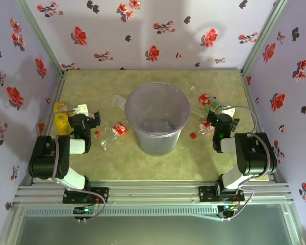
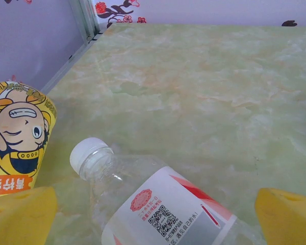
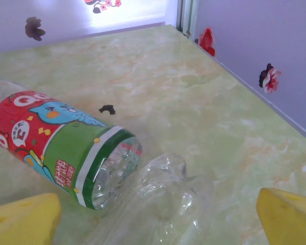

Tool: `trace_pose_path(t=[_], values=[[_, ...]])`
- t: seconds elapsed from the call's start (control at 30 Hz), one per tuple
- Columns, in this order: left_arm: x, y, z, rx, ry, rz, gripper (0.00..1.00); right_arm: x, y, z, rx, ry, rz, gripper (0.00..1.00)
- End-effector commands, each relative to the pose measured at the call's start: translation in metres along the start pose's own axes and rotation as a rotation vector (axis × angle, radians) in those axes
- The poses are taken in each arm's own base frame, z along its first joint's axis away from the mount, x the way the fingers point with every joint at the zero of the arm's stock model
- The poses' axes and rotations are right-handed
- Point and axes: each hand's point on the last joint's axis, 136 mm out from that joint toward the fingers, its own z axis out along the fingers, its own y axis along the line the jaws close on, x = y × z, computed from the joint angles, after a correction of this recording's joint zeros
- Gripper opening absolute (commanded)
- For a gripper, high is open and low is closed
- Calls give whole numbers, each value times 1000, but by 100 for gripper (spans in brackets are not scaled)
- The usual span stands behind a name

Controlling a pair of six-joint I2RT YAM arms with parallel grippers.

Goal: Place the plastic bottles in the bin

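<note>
The bin (image 1: 157, 117), a wide translucent grey-lilac bucket, stands mid-table. My left gripper (image 1: 85, 120) is open left of it; its yellow fingers (image 2: 20, 217) straddle, without touching, a lying clear white-capped bottle (image 2: 158, 204) with a white and red label. A yellow-labelled bottle (image 2: 18, 138) lies just left of that. My right gripper (image 1: 222, 122) is open right of the bin, with a crushed clear bottle (image 3: 168, 204) between its fingers (image 3: 288, 214). A red-and-green-labelled bottle (image 3: 61, 143) lies beside it. A red-labelled bottle (image 1: 115, 131) lies near the bin's left side.
Another clear bottle (image 1: 120, 100) lies behind the bin on the left. Red caps (image 1: 193, 136) sit on the necks of lying clear bottles near the bin. Floral walls and metal frame posts (image 1: 250, 56) close in the table on three sides.
</note>
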Motion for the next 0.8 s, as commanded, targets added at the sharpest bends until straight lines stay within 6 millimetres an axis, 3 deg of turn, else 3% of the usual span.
trace_pose_path(t=[0.0, 0.77], values=[[-5, 1, 1, 2, -25, 10, 100, -5, -3, 0, 18, -22, 19, 99], [-5, 1, 2, 9, -17, 10, 100, -4, -2, 1, 17, -16, 19, 99]])
